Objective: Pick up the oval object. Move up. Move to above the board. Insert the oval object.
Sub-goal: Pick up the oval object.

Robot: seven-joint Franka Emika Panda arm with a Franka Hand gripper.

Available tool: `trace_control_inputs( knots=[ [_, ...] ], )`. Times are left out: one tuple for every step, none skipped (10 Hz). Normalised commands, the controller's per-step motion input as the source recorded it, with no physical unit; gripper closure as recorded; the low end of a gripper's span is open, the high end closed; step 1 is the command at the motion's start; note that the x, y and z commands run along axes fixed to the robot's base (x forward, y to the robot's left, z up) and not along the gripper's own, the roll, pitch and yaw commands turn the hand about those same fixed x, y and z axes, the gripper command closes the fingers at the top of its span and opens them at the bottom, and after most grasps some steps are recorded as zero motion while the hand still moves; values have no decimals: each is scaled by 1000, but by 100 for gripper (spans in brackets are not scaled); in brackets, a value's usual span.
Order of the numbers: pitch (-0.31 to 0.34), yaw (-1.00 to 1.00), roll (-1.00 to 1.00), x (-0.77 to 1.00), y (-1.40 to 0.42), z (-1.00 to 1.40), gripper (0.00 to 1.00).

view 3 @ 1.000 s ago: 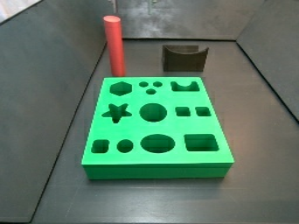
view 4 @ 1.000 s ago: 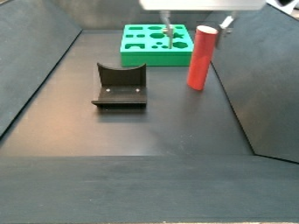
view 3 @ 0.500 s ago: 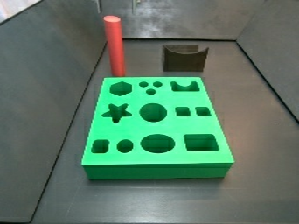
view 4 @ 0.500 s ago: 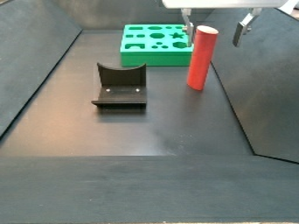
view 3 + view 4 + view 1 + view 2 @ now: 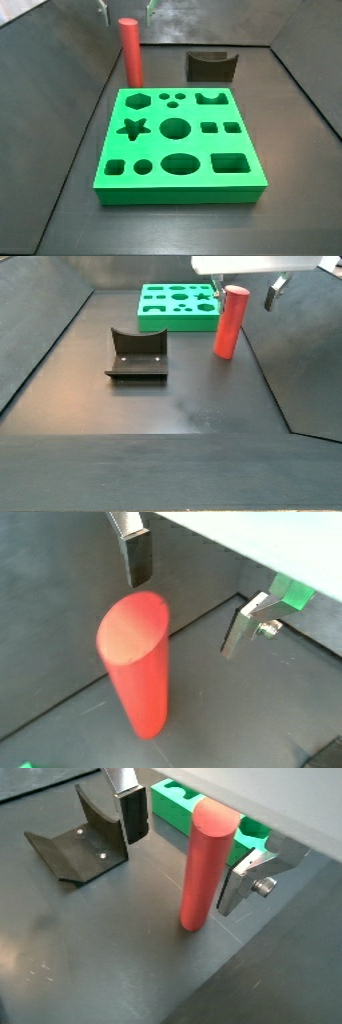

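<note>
The oval object [image 5: 230,322] stands upright on the dark floor, just beside the board [image 5: 171,308] and apart from it; in a side view [image 5: 131,52] it rises at the board's [image 5: 177,140] eleven o'clock corner; the gripper [image 5: 183,842] hovers around its top, spread wide, one finger [image 5: 134,816] and its partner [image 5: 241,883] each clear of the rod's sides in both wrist views [image 5: 138,662]; the fixture [image 5: 135,354] sits at the rod's eight o'clock, well apart.
</note>
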Motion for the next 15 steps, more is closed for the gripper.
trace_control_inputs(
  knots=[
    [-77, 603, 0, 0, -306, -203, 0],
    [-60, 654, 0, 26, -349, -200, 0],
    [-86, 594, -63, 31, -374, -114, 0],
    [-86, 546, -80, 109, -374, -126, 0],
    [-67, 583, -80, 217, -349, -163, 0],
    [0, 403, -6, 177, -69, -120, 0],
    [0, 46, 0, 0, 0, -57, 0],
    [0, 0, 14, 0, 0, -11, 0],
    [-211, 0, -36, 0, 11, -497, 0],
    [0, 0, 0, 0, 0, 0, 0],
    [0, 0, 0, 0, 0, 0, 100],
    [0, 0, 0, 0, 0, 0, 100],
    [0, 0, 0, 0, 0, 0, 100],
    [0, 0, 0, 0, 0, 0, 100],
    [0, 0, 0, 0, 0, 0, 100]
  ],
)
